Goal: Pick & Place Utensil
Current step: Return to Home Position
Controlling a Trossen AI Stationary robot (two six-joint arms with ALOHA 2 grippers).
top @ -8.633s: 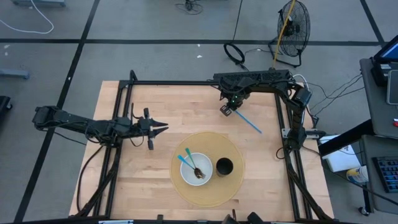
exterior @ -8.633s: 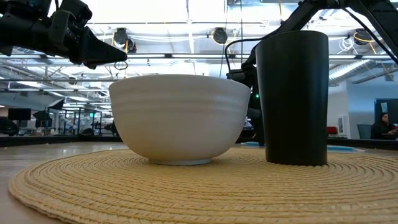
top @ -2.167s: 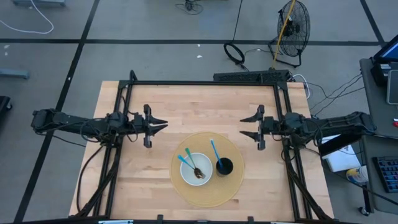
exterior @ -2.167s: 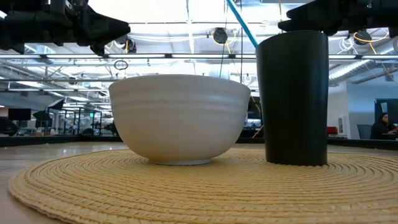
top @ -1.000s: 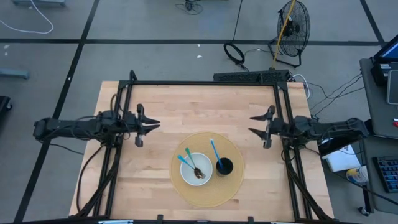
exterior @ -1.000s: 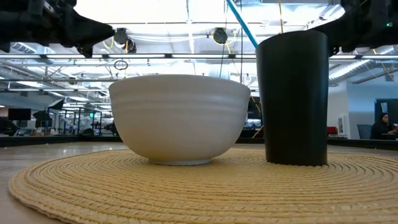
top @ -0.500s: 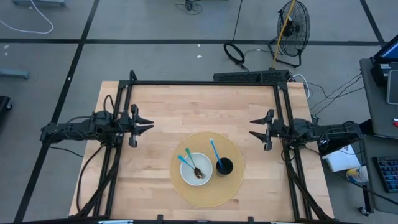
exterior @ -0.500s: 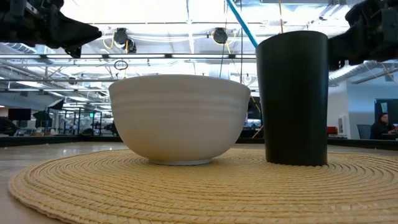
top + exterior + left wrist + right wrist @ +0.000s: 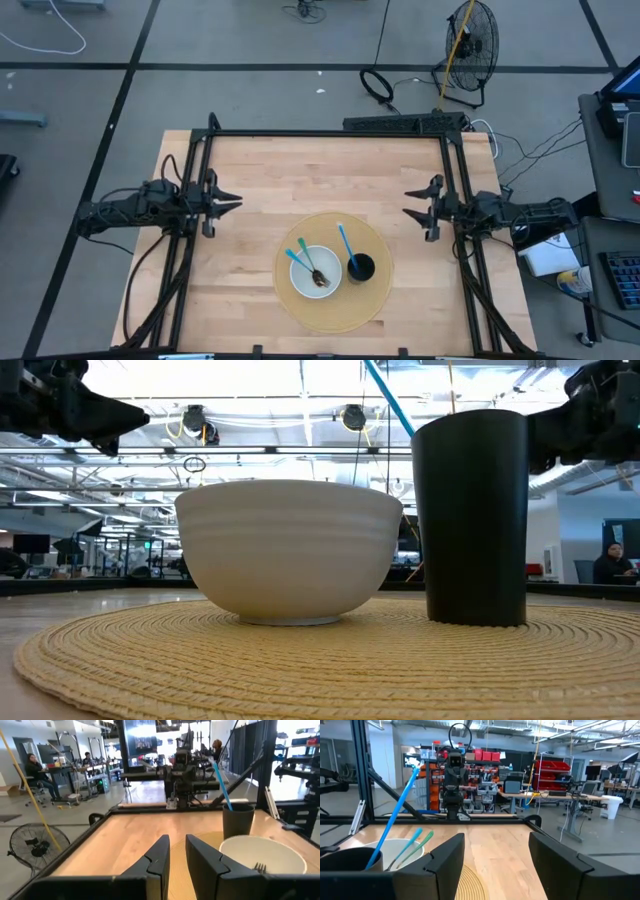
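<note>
Step in hand: the homing of both arms, as I judge it. Nothing is held, and every utensil sits in a vessel.
Left gripper (image 9: 232, 203): at the table's left edge, pointing right across the wood and well apart from the placemat. Its fingers stand a narrow gap apart with nothing between them.
Right gripper (image 9: 408, 213): at the right edge, pointing left, facing its twin across the table. Its fingers are spread wide and empty.
Table (image 9: 300, 165): light wood inside a black frame.
Placemat (image 9: 300, 670): round and woven, lying toward the near edge, a little right of centre.
White bowl (image 9: 290, 550): upright on the placemat's left half.
Blue fork (image 9: 296, 259): inside the white bowl, handle leaning toward the bowl's far-left rim. A green-handled utensil (image 9: 425, 837) lies beside it in the same bowl.
Black cup (image 9: 470, 510): upright on the placemat, just beside the bowl on its right. I cannot tell whether the two touch.
Blue straw (image 9: 344, 243): standing in the black cup, tilted, its upper end leaning far and left above the rim.
Progress: the placing looks complete; only the arms' parking seems left.
Next move: by my reading, each arm folds to rest on its own side, with no grasp needed. It calls for staying clear of the straw's top, the one thing sticking up, since a nudge could tip the cup.
</note>
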